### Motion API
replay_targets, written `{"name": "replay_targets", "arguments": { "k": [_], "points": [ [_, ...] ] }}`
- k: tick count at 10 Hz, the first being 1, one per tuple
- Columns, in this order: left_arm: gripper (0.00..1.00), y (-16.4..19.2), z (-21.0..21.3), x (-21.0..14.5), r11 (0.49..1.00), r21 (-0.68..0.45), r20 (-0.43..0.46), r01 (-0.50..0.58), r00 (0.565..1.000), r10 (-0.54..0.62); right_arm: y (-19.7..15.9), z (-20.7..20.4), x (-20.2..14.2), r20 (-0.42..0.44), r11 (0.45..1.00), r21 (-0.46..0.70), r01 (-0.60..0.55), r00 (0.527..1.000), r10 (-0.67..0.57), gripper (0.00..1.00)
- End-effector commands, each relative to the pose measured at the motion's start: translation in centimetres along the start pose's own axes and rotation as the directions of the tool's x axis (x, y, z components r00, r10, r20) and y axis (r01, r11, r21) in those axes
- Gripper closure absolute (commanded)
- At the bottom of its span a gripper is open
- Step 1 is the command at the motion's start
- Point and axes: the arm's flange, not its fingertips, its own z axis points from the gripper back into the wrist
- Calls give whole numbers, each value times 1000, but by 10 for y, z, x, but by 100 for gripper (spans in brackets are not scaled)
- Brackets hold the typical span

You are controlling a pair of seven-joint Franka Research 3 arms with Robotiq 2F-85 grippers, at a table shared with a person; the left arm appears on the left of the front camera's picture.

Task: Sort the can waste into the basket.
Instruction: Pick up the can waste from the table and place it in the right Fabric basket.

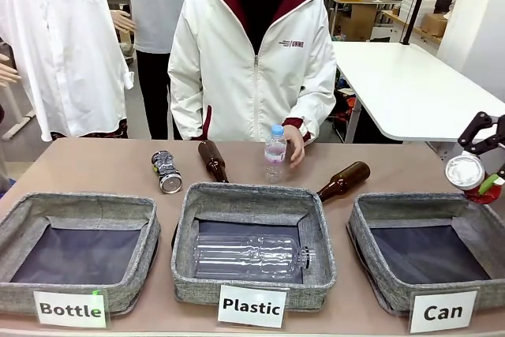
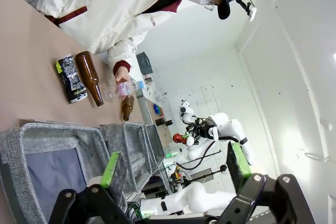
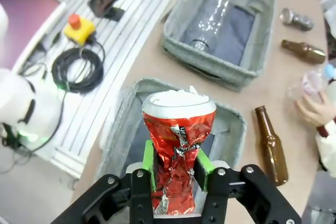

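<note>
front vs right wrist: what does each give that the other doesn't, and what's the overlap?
Front view adds: the white labels reading Bottle, Plastic and Can, and the Bottle basket in full.
Right wrist view adds: the grip up close, with the green pads of the right gripper pinching the crushed waist of the red can, plus a yellow box with a red button and a coiled black cable beside the table.
Both: the red can held near the Can basket, the Plastic basket holding a clear bottle, the dark can and two brown bottles.

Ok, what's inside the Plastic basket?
One clear plastic bottle lies on its side. The near wall of the Plastic basket hides the front of its floor.
</note>
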Motion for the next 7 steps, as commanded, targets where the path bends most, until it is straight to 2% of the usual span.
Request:
{"name": "replay_targets", "arguments": {
  "k": [1, 2, 3, 4, 7],
  "points": [
    [0, -2, 1, -1, 1000, -8, -11, 10, 1000, -10, -8, 8, 1, -1, 995, -26, 92, 996, -92, 84],
    [0, -2, 1, -1, 1000, -8, -11, 10, 1000, -10, -9, 9, 1, -5, 992, -19, 125, 992, -125, 31],
    [0, -2, 1, -1, 1000, -8, -11, 10, 1000, -10, -11, 9, 1, -9, 988, -23, 154, 988, -154, 12],
    [0, -2, 1, -1, 1000, -8, -11, 10, 1000, -10, -11, 9, 2, -15, 986, -27, 167, 986, -167, 0],
    [0, -2, 1, -1, 1000, -8, -11, 10, 1000, -10, -14, 9, 2, -15, 976, -33, 214, 977, -215, 0]
  ]
}}
